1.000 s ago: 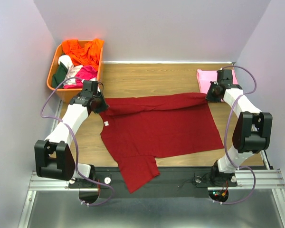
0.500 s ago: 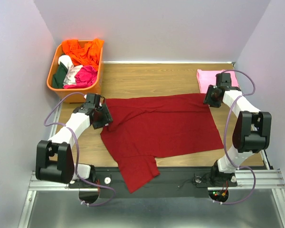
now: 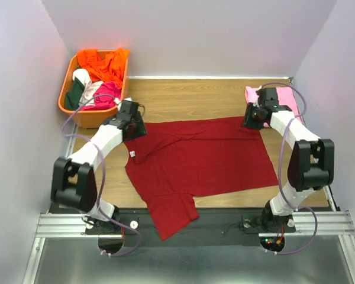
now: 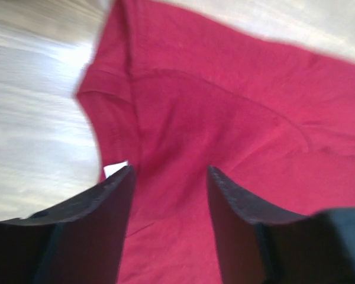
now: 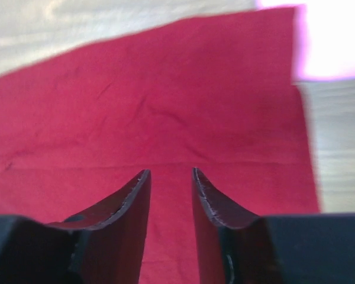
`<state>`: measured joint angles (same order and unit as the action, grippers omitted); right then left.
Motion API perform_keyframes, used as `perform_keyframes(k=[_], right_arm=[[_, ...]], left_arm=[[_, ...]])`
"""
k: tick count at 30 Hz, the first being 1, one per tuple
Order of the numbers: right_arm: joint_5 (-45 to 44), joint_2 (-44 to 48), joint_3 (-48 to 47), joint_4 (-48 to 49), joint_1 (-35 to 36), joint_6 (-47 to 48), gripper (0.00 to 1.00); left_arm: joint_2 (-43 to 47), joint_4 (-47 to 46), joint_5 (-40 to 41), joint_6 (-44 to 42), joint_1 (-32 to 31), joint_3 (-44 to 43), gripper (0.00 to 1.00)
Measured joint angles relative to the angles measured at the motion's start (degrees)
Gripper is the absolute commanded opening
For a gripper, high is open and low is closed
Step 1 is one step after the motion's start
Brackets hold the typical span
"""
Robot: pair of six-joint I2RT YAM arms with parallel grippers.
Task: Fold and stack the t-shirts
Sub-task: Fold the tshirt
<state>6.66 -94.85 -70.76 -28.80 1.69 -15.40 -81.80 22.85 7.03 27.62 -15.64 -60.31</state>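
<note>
Both arms have moved inward over the far corners of the maroon t-shirt [image 3: 201, 154], which lies spread on the table [image 3: 183, 94]. The folded pink t-shirt [image 3: 251, 94] sits just beyond its far right corner. At the far left corner the left gripper [image 3: 133, 127], shut before, now stands wide and empty. The right gripper [image 3: 252, 116] stands narrower, also empty.

The wooden table [image 3: 183, 97] carries 1 maroon t-shirt [image 3: 195, 160] spread out, 1 pink t-shirt [image 3: 250, 96] and 1 orange basket [image 3: 64, 97]
</note>
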Motion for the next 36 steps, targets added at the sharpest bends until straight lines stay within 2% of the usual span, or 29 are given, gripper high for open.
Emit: perform_keyframes(k=[7,12,17,25,30,36], right_arm=[[1.8,-8.3,0.0,1.4,2.1,0.4,0.37],[1.4,-12.4,0.3,2.6,2.1,0.9,0.37],[1.3,-12.2,1.0,4.5,3.4,0.8,0.37],[2.6,-10.3,3.8,5.9,11.4,-1.6,0.38],[0.3,-7.7,4.5,4.2,12.1,-2.4,0.38],[-2.1,-2.7,1.0,2.4,7.4,-1.4,0.40]], left_arm=[[-14.5,-1.3,1.0,0.3,-4.9,-1.6,0.49],[-15.2,-2.8,1.1,1.2,-4.0,2.1,0.48],[-11.1,-4.3,1.2,1.1,0.9,7.5,0.48],[-7.2,-4.1,2.2,-1.9,11.8,11.4,0.48],[-4.6,-2.8,2.7,-3.3,14.6,11.8,0.64],[5.1,-1.6,2.1,-3.8,11.1,11.8,0.78]])
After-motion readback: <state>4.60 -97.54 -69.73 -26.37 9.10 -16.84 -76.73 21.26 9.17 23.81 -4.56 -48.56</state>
